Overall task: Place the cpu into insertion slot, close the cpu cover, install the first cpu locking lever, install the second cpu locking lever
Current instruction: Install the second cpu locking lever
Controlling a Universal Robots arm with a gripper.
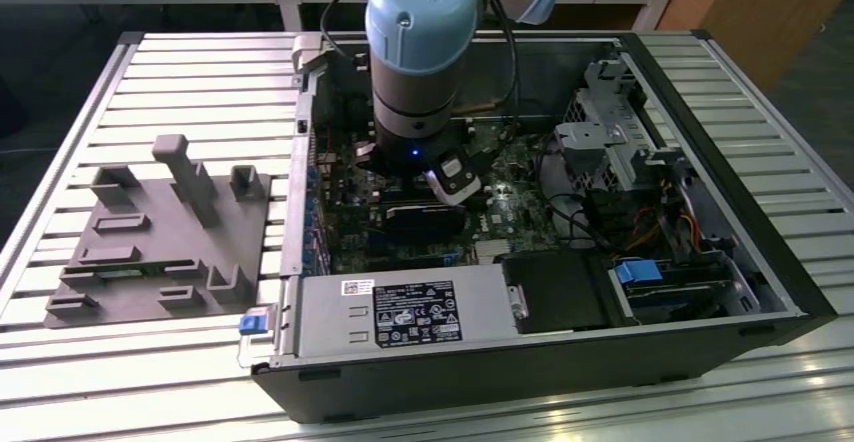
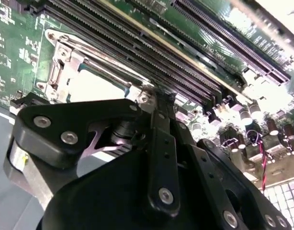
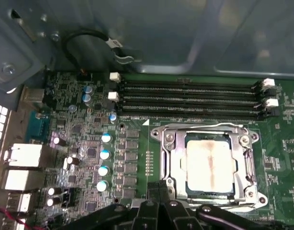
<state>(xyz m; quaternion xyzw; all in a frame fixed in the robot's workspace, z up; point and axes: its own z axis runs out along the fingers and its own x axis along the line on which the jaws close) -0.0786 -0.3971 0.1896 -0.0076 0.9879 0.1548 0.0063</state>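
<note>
The cpu lies flat in the insertion slot, its pale metal top stained in the middle. The silvery cpu cover is folded down around it as a frame. A thin wire lever runs along the socket edge nearest the memory slots. My gripper is shut, its black fingertips pressed together right at the socket's opposite edge with nothing visible between them. In the second wrist view the gripper hangs just beside the bright cpu and cover. In the exterior view the gripper reaches down into the case, hiding the socket.
The open computer case lies on a slatted table. Long black memory slots run beside the socket, and capacitors stand on the other side. A power supply, drive cage and loose cables surround the board. A grey fixture sits at the exterior view's left.
</note>
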